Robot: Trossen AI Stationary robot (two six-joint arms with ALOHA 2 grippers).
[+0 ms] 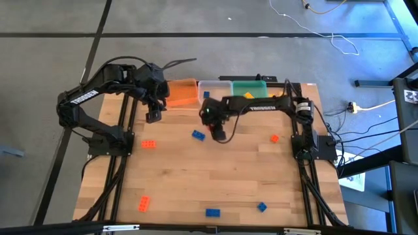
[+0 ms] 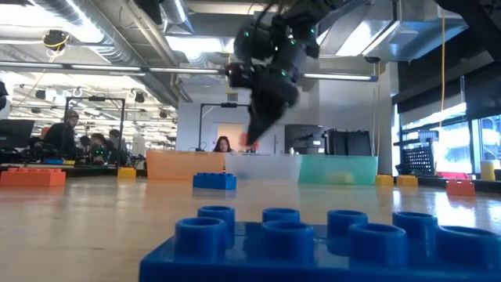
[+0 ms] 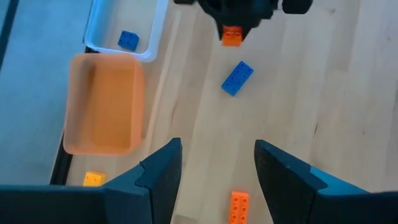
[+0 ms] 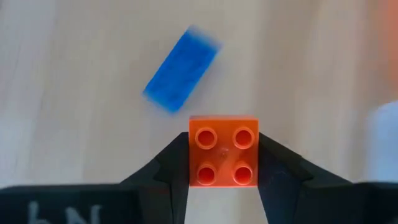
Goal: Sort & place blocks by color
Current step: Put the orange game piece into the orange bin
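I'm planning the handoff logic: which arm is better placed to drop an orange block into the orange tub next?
The right. The right gripper is shut on a small orange block, lifted above the table. The left gripper hangs open and empty, though nearer the orange tub.

Right pincer [image 4: 222,158] clamps shut mid-table, raised; left pincer [image 3: 217,171] hovers half open.

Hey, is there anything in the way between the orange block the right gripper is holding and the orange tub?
Nothing visible blocks it. The right gripper holds the orange block above the table. The orange tub lies at the table's far edge. The left gripper hovers open near the tub's front, beside the path rather than across it.
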